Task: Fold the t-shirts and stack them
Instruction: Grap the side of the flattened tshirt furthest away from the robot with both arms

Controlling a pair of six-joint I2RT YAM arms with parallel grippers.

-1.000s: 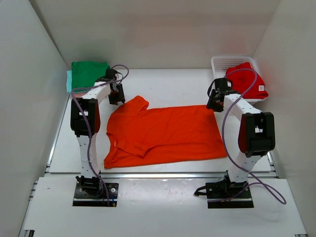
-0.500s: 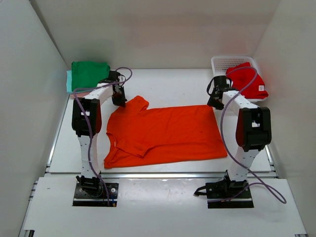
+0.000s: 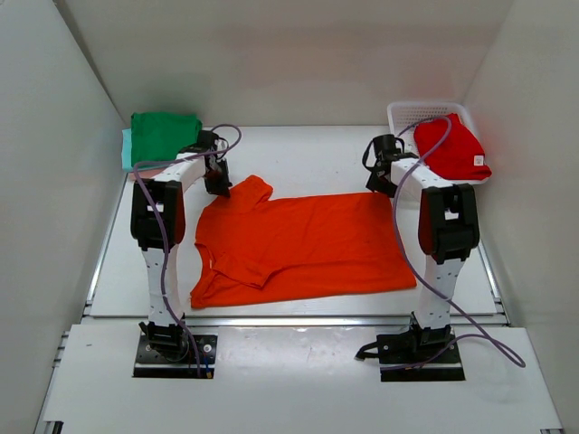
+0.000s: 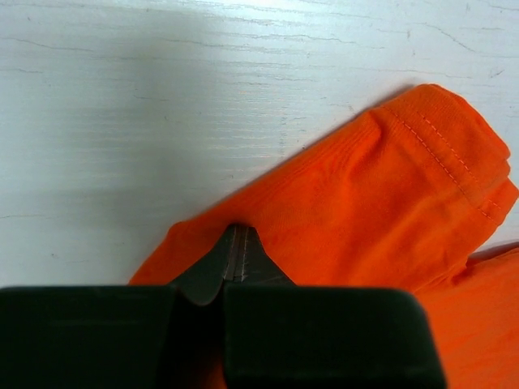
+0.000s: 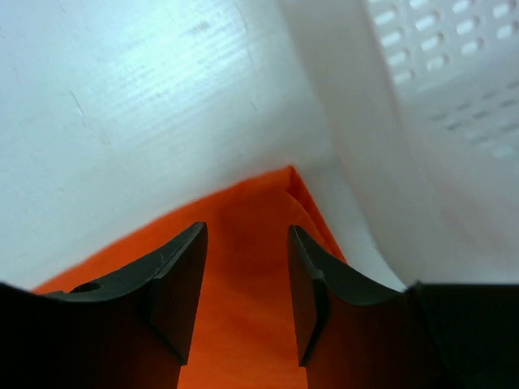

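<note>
orange t-shirt (image 3: pixel 308 240) lying flat, left gripper (image 4: pixel 236 253) clamped on its sleeve toward the table's (image 3: pixel 308 149) far left corner, right gripper (image 5: pixel 245 279) fingers spread over its hem corner beside the mesh basket (image 3: pixel 407 114)

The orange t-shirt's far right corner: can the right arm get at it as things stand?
Probably yes. The right gripper is open with that corner of the orange t-shirt just ahead of it; nothing lies between, and the white basket stands aside.

Bright, even light throughout; a soft shadow crosses the table (image 4: pixel 97 105); near fingers (image 5: pixel 174 275) look blurred.
</note>
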